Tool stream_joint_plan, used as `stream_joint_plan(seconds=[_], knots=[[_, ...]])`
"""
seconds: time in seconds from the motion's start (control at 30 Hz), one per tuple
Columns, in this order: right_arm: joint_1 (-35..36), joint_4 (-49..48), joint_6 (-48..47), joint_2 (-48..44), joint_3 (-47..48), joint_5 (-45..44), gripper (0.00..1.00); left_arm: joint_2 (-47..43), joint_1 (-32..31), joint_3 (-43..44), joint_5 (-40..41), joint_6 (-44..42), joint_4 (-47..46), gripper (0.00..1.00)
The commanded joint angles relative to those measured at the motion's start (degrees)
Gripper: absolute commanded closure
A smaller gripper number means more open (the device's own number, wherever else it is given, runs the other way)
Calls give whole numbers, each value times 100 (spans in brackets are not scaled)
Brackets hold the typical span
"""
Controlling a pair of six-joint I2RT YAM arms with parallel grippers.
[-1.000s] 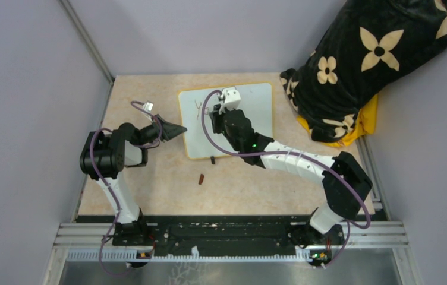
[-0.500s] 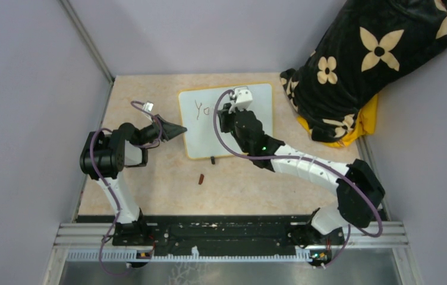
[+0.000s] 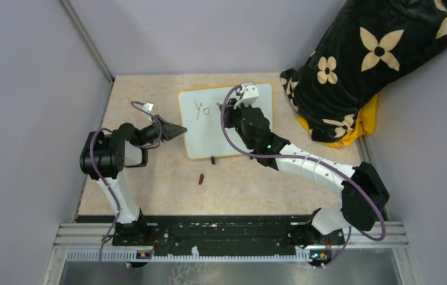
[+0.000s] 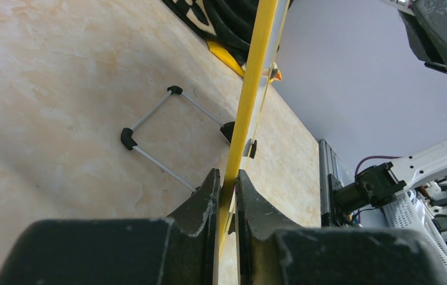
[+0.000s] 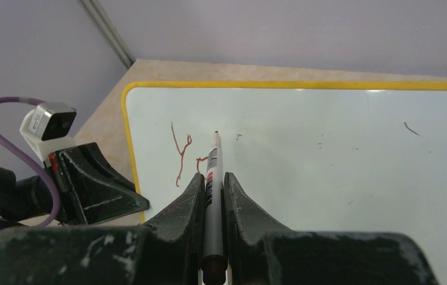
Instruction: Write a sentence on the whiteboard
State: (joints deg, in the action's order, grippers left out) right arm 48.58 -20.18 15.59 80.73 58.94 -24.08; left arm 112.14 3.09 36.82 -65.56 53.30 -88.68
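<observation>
The left end effector (image 4: 227, 178) clamps the whiteboard (image 3: 200, 133) by its edge, while the right end effector (image 5: 210, 178) grips a marker (image 5: 212, 163), the sentence (image 5: 182, 151) begun just left of its tip.

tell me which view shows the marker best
Right wrist: the marker lies clamped in the right gripper, tip pointing at the whiteboard beside the red strokes. The top view hides it under that gripper. The left wrist view shows no marker, just the board's yellow edge.
</observation>
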Motion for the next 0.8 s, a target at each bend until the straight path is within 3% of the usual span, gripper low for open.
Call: stream_joint_plan(seconds=[0.0, 0.77], knots=[[-15, -162, 110, 168, 262, 313, 100, 89, -37, -78, 43, -4, -1396, 100], [-15, 40, 207, 596, 450, 79, 100, 90, -35, -79, 48, 14, -1397, 100]])
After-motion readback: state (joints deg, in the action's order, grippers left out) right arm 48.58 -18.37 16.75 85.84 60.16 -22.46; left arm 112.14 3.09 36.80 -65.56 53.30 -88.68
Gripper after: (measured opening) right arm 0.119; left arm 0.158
